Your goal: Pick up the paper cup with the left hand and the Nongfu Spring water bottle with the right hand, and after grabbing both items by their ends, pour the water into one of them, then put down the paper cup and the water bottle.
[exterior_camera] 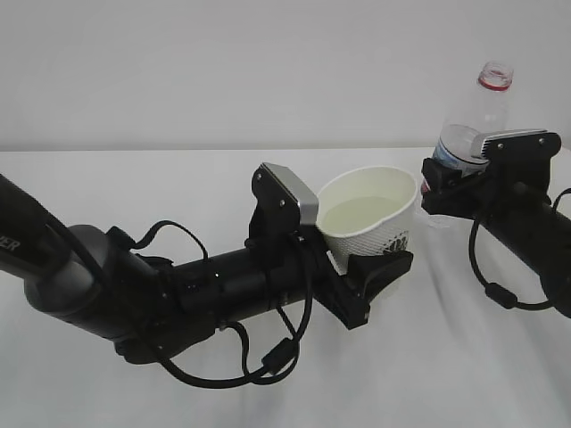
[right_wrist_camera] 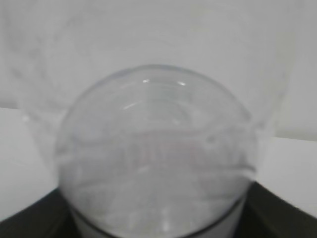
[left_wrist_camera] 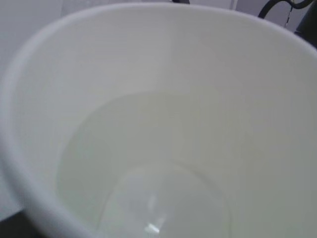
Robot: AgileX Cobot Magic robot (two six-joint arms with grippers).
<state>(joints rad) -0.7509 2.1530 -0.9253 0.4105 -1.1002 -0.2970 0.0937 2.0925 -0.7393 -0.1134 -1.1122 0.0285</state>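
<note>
Exterior: left pincer (exterior_camera: 379,272) is gripping the paper cup (exterior_camera: 375,223) at centre frame; right pincer (exterior_camera: 455,183) is gripping the Nongfu Spring water bottle (exterior_camera: 477,111), upper right.
Left wrist: water (left_wrist_camera: 148,188) is sitting in the cup.
Right wrist: only the bottle's clear blurred body is showing.

1. We see the paper cup (exterior_camera: 370,218) – white, cream inside, dark printed logo.
2. The Nongfu Spring water bottle (exterior_camera: 486,111) is clear – red neck ring.
3. Both arms are black, with grey plates.

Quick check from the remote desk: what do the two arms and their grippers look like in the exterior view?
Both are black. The left hand sits on a bulky rounded arm draped in looping black cables, with a grey square plate and forked fingers; part of a white letter marking shows at the frame edge. The right hand has a grey rectangular plate and one black cable loop.
</note>
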